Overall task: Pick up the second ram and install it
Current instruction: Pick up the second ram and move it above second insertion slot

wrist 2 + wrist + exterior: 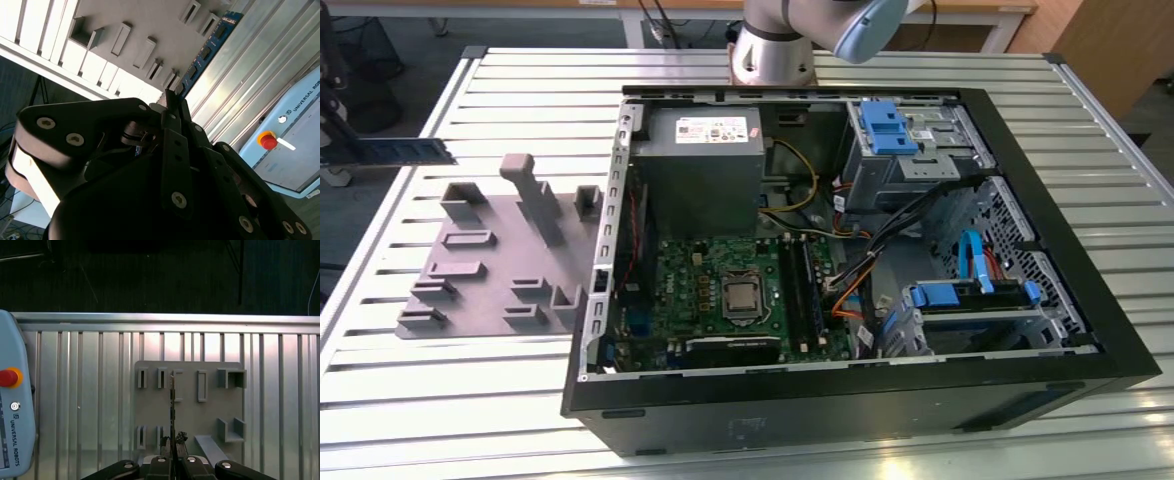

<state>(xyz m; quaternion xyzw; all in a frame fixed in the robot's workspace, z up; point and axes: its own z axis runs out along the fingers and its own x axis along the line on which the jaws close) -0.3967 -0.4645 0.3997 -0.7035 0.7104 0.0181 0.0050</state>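
Blue-green and thin, the ram stick point(411, 150) hangs in the air at the exterior view's left, lying roughly level over the edge of the slatted metal table point(520, 75). It is clear of the grey holder point(480, 270) that sits on the table beside it. In the second wrist view the gripper point(170, 97) has its black fingers pressed onto one end of the stick point(206, 49). The rest of the board, with its row of dark chips, reaches out past the fingertips and across the holder point(150, 20). In the first wrist view the stick point(172, 400) shows edge-on as a narrow line rising from the gripper point(173, 440), with the holder's slots point(210, 410) behind it. A pale control pendant point(15, 430) with a red button point(7, 377) lies on the table near the holder. On the exterior view's right of the holder stands the open computer case point(1107, 345), its green motherboard point(687, 285) facing up. The arm point(774, 50) rises behind the case.
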